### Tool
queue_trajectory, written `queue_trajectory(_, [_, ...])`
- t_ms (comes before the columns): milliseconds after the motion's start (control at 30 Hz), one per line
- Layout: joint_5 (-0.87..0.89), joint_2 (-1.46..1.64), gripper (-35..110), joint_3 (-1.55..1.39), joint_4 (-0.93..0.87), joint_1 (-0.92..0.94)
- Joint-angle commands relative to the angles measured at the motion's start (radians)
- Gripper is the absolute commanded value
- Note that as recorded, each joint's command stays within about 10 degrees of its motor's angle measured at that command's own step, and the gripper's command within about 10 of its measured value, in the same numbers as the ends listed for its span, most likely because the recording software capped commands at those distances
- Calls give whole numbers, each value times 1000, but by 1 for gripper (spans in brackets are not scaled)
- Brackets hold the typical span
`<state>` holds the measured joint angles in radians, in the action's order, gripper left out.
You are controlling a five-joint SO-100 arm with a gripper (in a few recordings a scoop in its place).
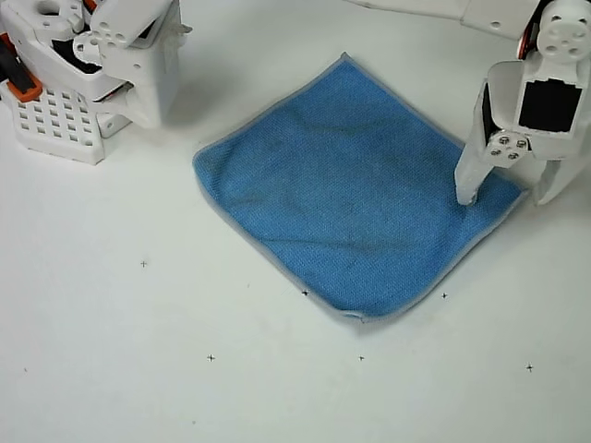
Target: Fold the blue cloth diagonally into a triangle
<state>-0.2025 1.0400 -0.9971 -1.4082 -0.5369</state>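
Overhead view shows you the gripper (511, 196) with jaws part open over the right corner of the blue cloth (346, 189), one fingertip (466, 196) touching it, nothing held.

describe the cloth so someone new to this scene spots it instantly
On the white table, between the arm's base at upper left and the white gripper at right, lies the blue cloth. It lies flat as a diamond with grey edging, the one coloured sheet there.
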Motion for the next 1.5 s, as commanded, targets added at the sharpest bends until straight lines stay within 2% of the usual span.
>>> queue_trajectory(0, [-3,43,35,77,-8,-35])
queue_trajectory(600, [14,-3,33,92,-38,-26])
queue_trajectory(1067, [18,-15,16,98,-38,-29])
queue_trajectory(1467, [28,-23,10,97,-38,-26])
